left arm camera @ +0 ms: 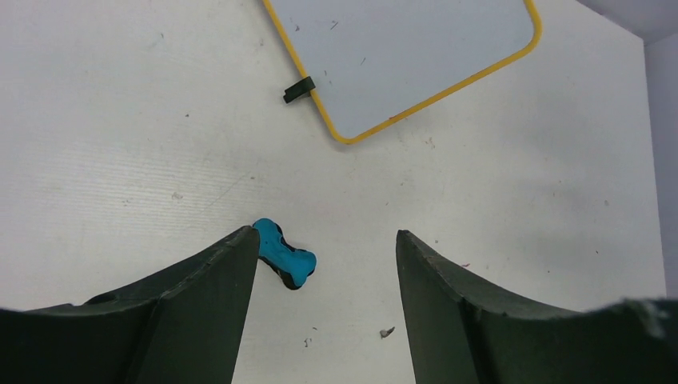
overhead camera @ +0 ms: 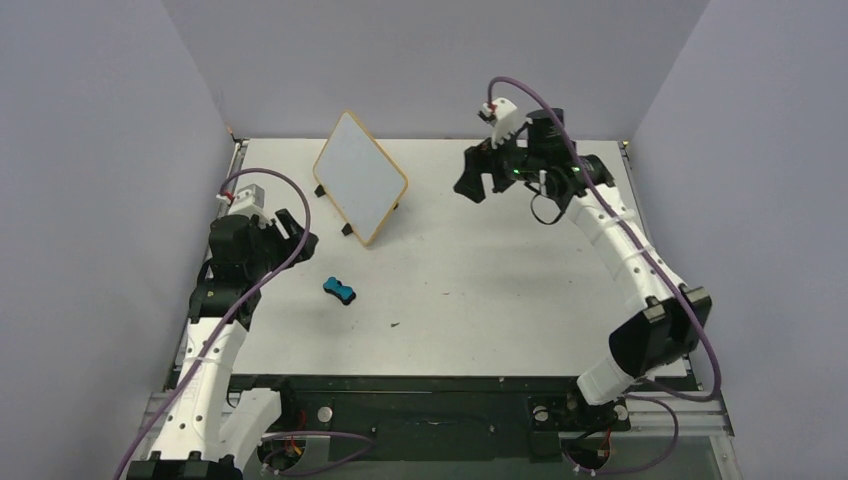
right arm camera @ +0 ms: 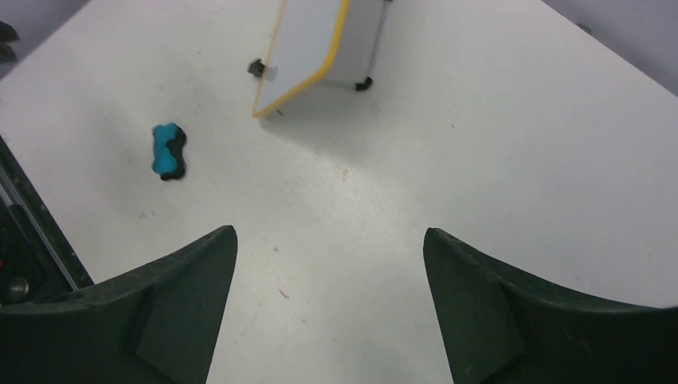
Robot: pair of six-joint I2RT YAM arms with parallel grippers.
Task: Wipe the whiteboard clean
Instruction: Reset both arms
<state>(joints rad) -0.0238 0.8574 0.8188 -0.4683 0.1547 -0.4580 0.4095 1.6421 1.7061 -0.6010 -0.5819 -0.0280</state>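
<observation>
**Far left on the table: whiteboard propped up, both grippers released**

Toward the far left of the table point(overhead camera: 480, 290), the whiteboard point(overhead camera: 360, 190) stands tilted back on a thin wire stand point(right arm camera: 376, 40) with small black feet point(overhead camera: 347, 230). Its face is turned toward the near left. The white surface inside the orange-yellow rim reads as blank, and the left wrist view shows only a few tiny specks on it.

Nearer, and slightly left of the board, a small blue eraser point(overhead camera: 340, 291) lies flat on the table, apart from the board.

The left gripper point(overhead camera: 298, 238) hangs at the left side, near the eraser and above the table. Its jaws are spread and nothing is between them. In its own wrist view the eraser lies past the tip of one finger point(left arm camera: 216, 272).

The right gripper point(overhead camera: 472, 180) is raised at the far right, well apart from the board, with its jaws wide and empty.
</observation>
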